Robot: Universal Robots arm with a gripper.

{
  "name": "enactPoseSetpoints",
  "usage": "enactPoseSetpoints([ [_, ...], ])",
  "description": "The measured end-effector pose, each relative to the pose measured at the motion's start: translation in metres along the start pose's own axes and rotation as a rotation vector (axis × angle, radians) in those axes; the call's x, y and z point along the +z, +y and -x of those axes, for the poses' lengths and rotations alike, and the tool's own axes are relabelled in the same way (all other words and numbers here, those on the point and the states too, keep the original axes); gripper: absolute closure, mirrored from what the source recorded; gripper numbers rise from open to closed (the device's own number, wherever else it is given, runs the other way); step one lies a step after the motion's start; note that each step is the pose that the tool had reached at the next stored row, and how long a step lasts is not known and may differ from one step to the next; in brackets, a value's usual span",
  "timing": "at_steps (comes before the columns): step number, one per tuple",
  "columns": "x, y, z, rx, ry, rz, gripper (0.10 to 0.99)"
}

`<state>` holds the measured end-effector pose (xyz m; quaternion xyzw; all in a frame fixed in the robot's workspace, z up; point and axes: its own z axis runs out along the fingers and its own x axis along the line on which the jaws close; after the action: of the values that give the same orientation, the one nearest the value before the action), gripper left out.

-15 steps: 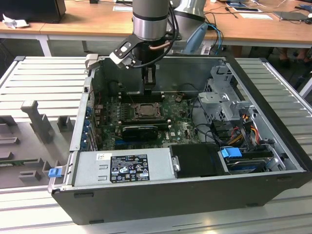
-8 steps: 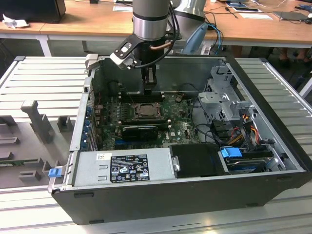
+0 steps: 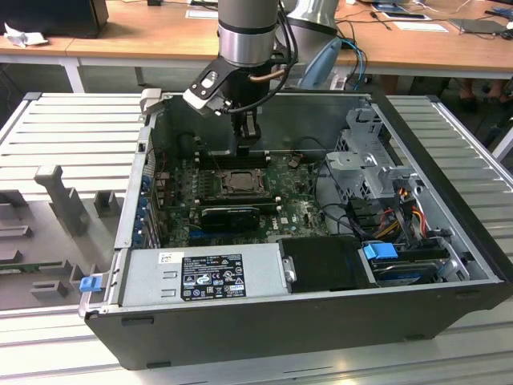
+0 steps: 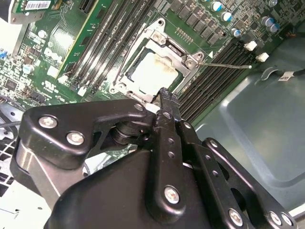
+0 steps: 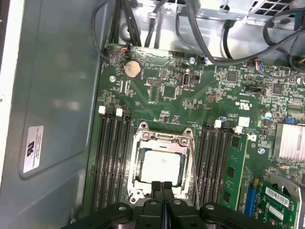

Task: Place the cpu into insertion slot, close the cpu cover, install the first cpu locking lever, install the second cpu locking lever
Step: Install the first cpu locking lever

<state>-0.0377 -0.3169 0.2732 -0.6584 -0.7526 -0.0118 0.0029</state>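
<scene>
The cpu (image 5: 160, 167) lies flat in the insertion slot (image 3: 239, 181) on the green motherboard, its pale face (image 4: 153, 71) showing through the window of the cpu cover (image 5: 162, 141). The cover (image 4: 183, 53) lies down over the chip. A thin wire locking lever (image 4: 228, 66) sticks out sideways from one corner of the socket, and another runs along one side (image 5: 195, 171) of the socket. My gripper (image 5: 162, 187) is shut with nothing between its fingers, its tips just at the socket's edge. In the exterior view the gripper (image 3: 248, 135) hangs close above the socket.
Black memory slots (image 5: 112, 157) flank the socket on both sides. A long black card (image 3: 231, 215) sits in front of it. The case's drive cage (image 3: 369, 164) and cables (image 3: 401, 204) crowd the exterior view's right.
</scene>
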Motion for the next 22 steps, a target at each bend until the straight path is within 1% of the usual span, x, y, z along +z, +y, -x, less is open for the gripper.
enactPoseSetpoints([
  [4, 0.0000, 0.0001, 0.0000, -0.030, 0.0004, -0.001, 0.980],
  [6, 0.0000, 0.0001, 0.0000, -0.058, 0.0008, -0.001, 0.980],
  [10, 0.0000, 0.0001, 0.0000, -0.084, 0.0011, -0.002, 0.980],
  [22, 0.0000, 0.0001, 0.0000, -0.138, 0.0019, -0.003, 0.980],
])
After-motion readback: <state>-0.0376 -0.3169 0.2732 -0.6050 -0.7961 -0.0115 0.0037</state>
